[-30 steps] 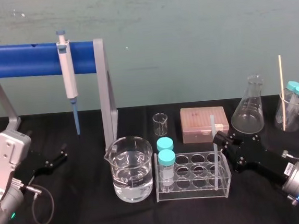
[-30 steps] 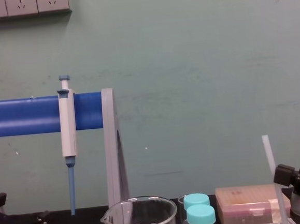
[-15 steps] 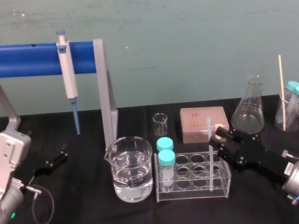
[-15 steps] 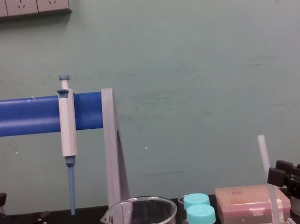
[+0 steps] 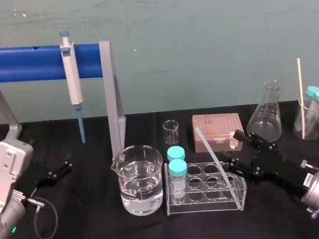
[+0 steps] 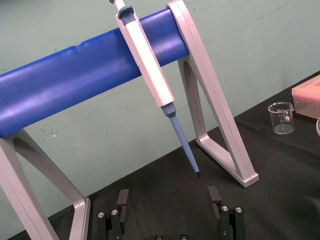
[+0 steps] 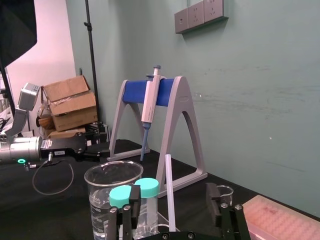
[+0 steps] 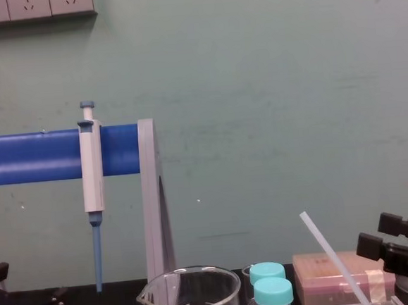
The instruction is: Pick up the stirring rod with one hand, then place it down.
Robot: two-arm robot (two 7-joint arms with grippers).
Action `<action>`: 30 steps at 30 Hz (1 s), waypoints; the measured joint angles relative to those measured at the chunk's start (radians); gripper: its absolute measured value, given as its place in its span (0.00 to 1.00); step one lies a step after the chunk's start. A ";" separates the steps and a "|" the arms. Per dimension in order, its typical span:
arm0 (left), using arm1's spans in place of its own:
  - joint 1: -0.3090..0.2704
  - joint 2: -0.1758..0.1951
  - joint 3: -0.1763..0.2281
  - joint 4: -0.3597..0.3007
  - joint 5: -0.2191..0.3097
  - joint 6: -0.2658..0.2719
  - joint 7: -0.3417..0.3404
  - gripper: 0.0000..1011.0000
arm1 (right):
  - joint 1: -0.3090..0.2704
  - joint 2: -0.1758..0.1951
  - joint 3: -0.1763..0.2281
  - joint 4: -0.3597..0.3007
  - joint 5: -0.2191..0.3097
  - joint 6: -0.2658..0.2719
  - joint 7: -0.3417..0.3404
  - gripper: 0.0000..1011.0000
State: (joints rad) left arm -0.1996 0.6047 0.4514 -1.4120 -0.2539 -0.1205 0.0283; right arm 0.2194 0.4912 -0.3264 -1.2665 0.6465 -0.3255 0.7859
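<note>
Judging from how things lie, the task is close to finished: the stirring rod rests in a clear rack and nothing grips it. What looks left is for the arm to back away.

At the lower left of the head view the left gripper sits parked low over the black table, its fingers spread and holding nothing. Above it, in the upper left, a pipette hangs on a blue stand.

Left of centre stands a big beaker, roughly half full of clear liquid. Beside it, the rack holds two tubes with teal caps in its left-hand holes; what is in them I cannot tell. The rod stands in a hole toward the rack's right end, its top tilted toward the left of the frame. The other holes look empty.

Behind the rack are a small beaker, apparently empty, and a closed pink box.

Right of centre, the right gripper hangs just beside the rod with its jaws wide apart, touching nothing. In the chest view a clear gap shows between rod and gripper.

Toward the right edge stand an empty-looking flask and another beaker holding teal-capped tubes and a thin wooden stick.
</note>
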 joint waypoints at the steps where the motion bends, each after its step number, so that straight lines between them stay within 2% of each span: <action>1: 0.000 0.000 0.000 0.000 0.000 0.000 0.000 0.99 | 0.000 0.000 0.000 0.000 0.000 0.000 0.000 0.82; 2: 0.000 0.000 0.000 0.000 0.000 0.000 0.000 0.99 | 0.000 0.000 0.000 0.000 0.000 0.000 0.000 0.88; 9: 0.000 0.000 0.000 0.000 0.000 0.000 0.000 0.99 | 0.000 0.000 0.000 0.000 0.000 0.000 0.001 0.99; 13: 0.000 0.000 0.000 0.000 0.000 0.000 0.000 0.99 | -0.017 -0.001 0.027 -0.048 -0.028 0.002 -0.085 0.99; 14: 0.000 0.000 0.000 0.000 0.000 0.000 0.000 0.99 | -0.030 -0.004 0.047 -0.075 -0.043 0.000 -0.133 0.99; 16: 0.000 0.000 0.000 0.000 0.000 0.000 0.000 0.99 | -0.046 -0.008 0.070 -0.103 -0.063 -0.004 -0.187 0.99; 17: 0.000 0.000 0.000 0.000 0.000 0.000 0.000 0.99 | -0.065 -0.013 0.094 -0.131 -0.087 -0.008 -0.250 0.99; 19: 0.000 0.000 0.000 0.000 0.000 0.000 0.000 0.99 | -0.083 -0.021 0.116 -0.154 -0.110 -0.008 -0.311 0.99; 20: 0.000 0.000 0.000 0.000 0.000 0.000 0.000 0.99 | -0.102 -0.031 0.136 -0.173 -0.131 -0.001 -0.371 0.99; 23: 0.000 0.000 0.000 0.000 0.000 0.000 0.000 0.99 | -0.124 -0.044 0.159 -0.188 -0.152 0.029 -0.445 0.99; 24: 0.000 0.000 0.000 0.000 0.000 0.000 0.000 0.99 | -0.134 -0.051 0.167 -0.191 -0.159 0.056 -0.476 0.99; 25: 0.000 0.000 0.000 0.000 0.000 0.000 0.000 0.99 | -0.140 -0.057 0.171 -0.190 -0.161 0.080 -0.492 0.99; 26: 0.000 0.000 0.000 0.000 0.000 0.000 0.000 0.99 | -0.140 -0.057 0.171 -0.190 -0.161 0.080 -0.492 0.99; 27: 0.000 0.000 0.000 0.000 0.000 0.000 0.000 0.99 | -0.144 -0.063 0.173 -0.184 -0.161 0.104 -0.503 0.99; 30: 0.000 0.000 0.000 0.000 0.000 0.000 0.000 0.99 | -0.144 -0.071 0.174 -0.169 -0.159 0.134 -0.506 0.99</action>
State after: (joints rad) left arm -0.1995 0.6047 0.4514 -1.4120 -0.2538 -0.1205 0.0283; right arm 0.0752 0.4198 -0.1526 -1.4357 0.4877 -0.1912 0.2800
